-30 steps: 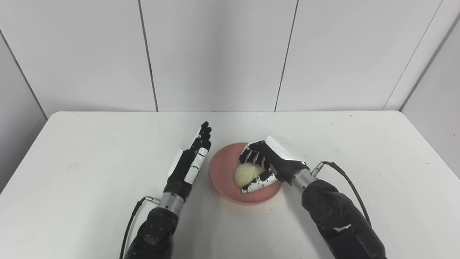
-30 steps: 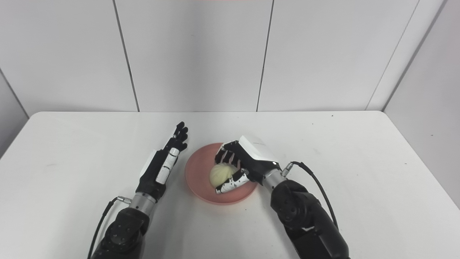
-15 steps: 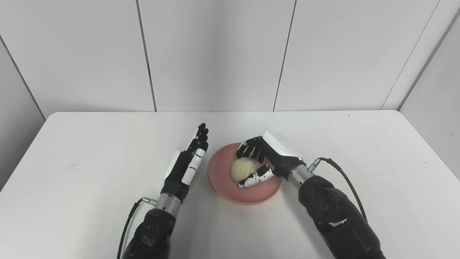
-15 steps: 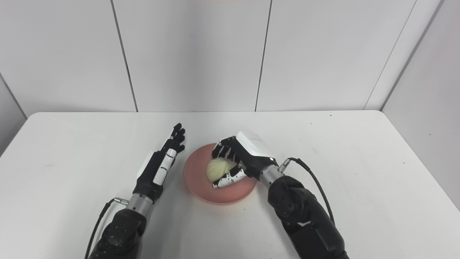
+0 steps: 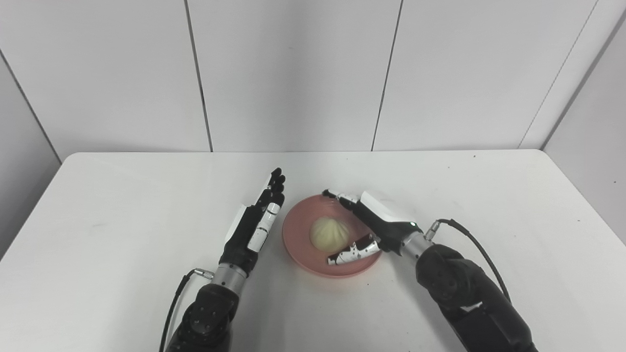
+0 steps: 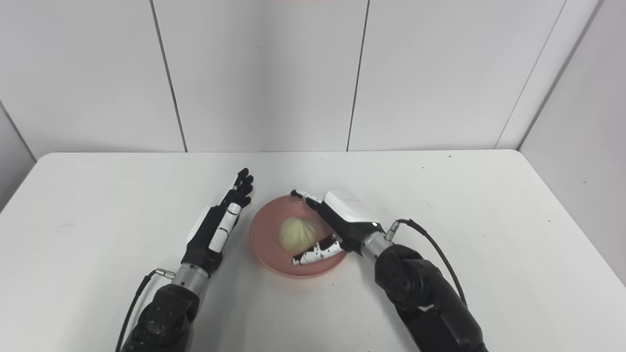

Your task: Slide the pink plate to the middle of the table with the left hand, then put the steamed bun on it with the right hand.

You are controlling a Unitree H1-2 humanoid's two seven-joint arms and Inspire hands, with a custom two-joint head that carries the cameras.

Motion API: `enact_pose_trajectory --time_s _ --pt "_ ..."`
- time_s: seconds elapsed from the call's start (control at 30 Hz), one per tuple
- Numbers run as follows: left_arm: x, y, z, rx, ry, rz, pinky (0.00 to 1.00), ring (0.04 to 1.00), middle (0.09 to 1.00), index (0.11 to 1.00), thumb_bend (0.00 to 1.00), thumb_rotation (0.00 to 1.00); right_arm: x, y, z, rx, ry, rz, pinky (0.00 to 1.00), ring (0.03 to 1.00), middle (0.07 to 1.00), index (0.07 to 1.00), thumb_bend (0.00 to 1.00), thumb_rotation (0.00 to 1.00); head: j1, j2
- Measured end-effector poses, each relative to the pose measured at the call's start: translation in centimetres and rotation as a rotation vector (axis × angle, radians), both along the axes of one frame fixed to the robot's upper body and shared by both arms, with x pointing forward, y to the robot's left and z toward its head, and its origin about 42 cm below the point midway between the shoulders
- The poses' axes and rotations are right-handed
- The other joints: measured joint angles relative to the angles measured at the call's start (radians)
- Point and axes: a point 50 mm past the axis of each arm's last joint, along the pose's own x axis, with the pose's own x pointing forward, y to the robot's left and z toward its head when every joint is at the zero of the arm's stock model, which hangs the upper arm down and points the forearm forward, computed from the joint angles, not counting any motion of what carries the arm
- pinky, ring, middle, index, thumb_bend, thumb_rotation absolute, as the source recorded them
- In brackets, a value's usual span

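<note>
The pink plate (image 5: 299,244) lies near the middle of the white table (image 5: 122,205). A pale steamed bun (image 5: 329,234) sits on the plate, free of any grip. My right hand (image 5: 374,225) is open over the plate's right side, with its fingers spread apart from the bun. My left hand (image 5: 254,222) is open and flat, on edge just left of the plate's rim; whether it touches the rim does not show. The bun also shows in the right eye view (image 6: 297,232).
White wall panels (image 5: 293,73) stand behind the table's far edge. Cables run from both wrists along the table, such as the right one (image 5: 469,239).
My right hand has opened and let go of the bun, which now rests on the plate. The hand has drawn slightly back to the right. The left hand has barely moved.
</note>
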Motion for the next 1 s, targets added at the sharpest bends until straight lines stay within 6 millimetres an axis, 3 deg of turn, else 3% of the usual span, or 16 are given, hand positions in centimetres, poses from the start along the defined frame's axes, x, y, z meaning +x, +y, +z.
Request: enact_pose_trajectory --time_s 0.37,0.47,0.57,0.63,0.83,1.0 --pt "0.0 0.1 0.0 0.002 -0.001 0.003 0.96 0.996 1.000 1.000 0.61 1.00 -1.9 -2.1 -1.4 0.104 -0.061 -0.040 0.88 0.999 1.000 0.959 0.71 0.31 0.018 0.009" --pt "0.0 0.2 -0.1 0.005 0.001 0.005 0.97 0.999 1.000 1.000 0.61 1.00 -2.8 -3.3 -2.5 0.242 -0.106 -0.071 0.87 1.000 1.000 0.995 0.68 0.49 0.041 0.008" --pt "0.1 0.4 -0.2 0.004 0.004 0.008 0.98 1.000 1.000 1.000 0.63 1.00 -3.1 -4.0 -3.9 0.384 -0.120 -0.120 0.93 1.000 1.000 1.000 0.70 0.64 0.061 0.005" --pt "0.1 0.5 -0.1 0.007 0.004 0.007 0.98 1.000 1.000 1.000 0.63 1.00 -2.9 -4.4 -4.4 0.495 -0.145 -0.158 0.94 1.000 1.000 1.000 0.70 0.66 0.074 0.002" --pt "0.5 0.9 -0.2 0.006 0.008 0.009 1.00 1.000 1.000 1.000 0.64 1.00 -2.9 -4.4 -4.3 0.696 -0.251 -0.191 0.99 1.000 1.000 1.000 0.67 0.83 0.129 -0.005" --pt "0.6 1.2 -0.3 0.001 0.013 0.004 1.00 1.000 1.000 1.000 0.66 1.00 -2.8 -4.4 -4.3 0.827 -0.260 -0.224 0.99 1.000 1.000 1.000 0.64 0.82 0.150 -0.005"
